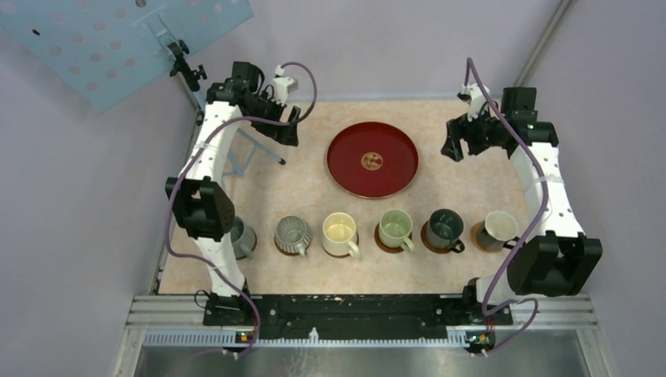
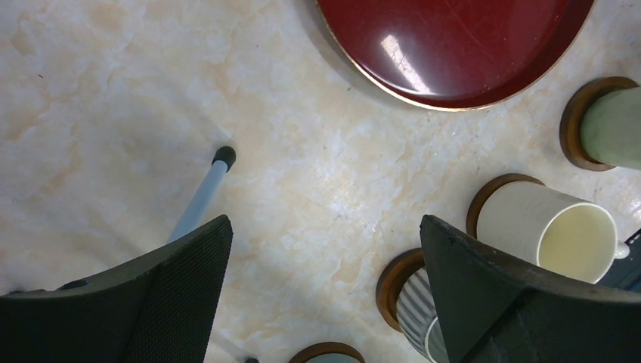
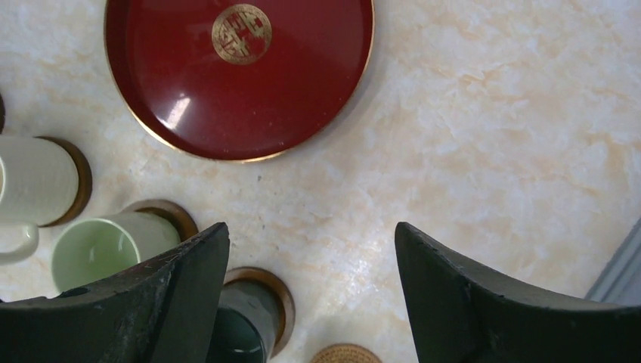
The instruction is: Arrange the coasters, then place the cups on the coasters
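Note:
Six cups stand in a row near the front, each on a brown coaster: grey [image 1: 242, 238] half hidden by the left arm, ribbed grey [image 1: 293, 233], cream-yellow [image 1: 340, 232], pale green [image 1: 395, 227], dark charcoal [image 1: 444, 228] and off-white [image 1: 499, 228]. My left gripper [image 1: 287, 126] hangs open and empty above the table's back left. In its wrist view, the left gripper [image 2: 325, 223] looks down past the ribbed cup [image 2: 416, 310] and the cream cup [image 2: 555, 231]. My right gripper [image 1: 453, 146] is open and empty at the back right; the right gripper [image 3: 310, 231] is above bare table beside the charcoal cup [image 3: 243, 325].
A large dark-red round tray [image 1: 371, 159] lies at the back centre, empty. A thin stand leg [image 2: 202, 193] with a black foot rests on the table at the back left. A tilted blue perforated panel [image 1: 118, 39] hangs above the far left corner.

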You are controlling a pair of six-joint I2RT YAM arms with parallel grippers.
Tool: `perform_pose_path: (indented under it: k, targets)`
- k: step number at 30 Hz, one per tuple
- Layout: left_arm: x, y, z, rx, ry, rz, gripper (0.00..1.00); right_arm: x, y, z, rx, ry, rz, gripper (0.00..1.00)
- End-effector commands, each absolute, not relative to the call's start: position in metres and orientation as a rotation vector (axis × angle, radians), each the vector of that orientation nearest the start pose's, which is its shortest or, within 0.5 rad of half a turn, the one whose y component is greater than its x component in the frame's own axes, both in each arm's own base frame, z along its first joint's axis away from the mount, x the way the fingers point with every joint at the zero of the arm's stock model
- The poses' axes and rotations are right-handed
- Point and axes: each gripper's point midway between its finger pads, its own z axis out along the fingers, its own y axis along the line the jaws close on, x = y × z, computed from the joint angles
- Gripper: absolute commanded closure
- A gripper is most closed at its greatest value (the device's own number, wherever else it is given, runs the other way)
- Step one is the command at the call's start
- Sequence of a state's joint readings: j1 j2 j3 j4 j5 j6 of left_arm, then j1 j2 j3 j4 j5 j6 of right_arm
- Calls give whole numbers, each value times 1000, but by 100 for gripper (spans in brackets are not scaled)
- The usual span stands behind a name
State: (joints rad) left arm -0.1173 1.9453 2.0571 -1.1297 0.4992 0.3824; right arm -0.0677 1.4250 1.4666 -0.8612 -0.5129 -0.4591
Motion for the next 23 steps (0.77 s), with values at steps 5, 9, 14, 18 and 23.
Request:
perform_pose_path:
  k: [5,9,14,18,23]
  targets:
    - [413,-137,200,931,2363,-161,1,380,91,213,-629,2202,375,20]
    - [399,-162,182,1013,2377,-182,1,383,103,192,-600,2246,404,20]
    - [399,-181,183,927,2384,-309,1,381,106,193,-561,2248,401,20]
    - [405,-179,187,866,2337,-279,1,371,97,204,-560,2218,341,19]
    - [410,-171,200,784,2278,-221,1,360,97,206,-548,2205,351,18]
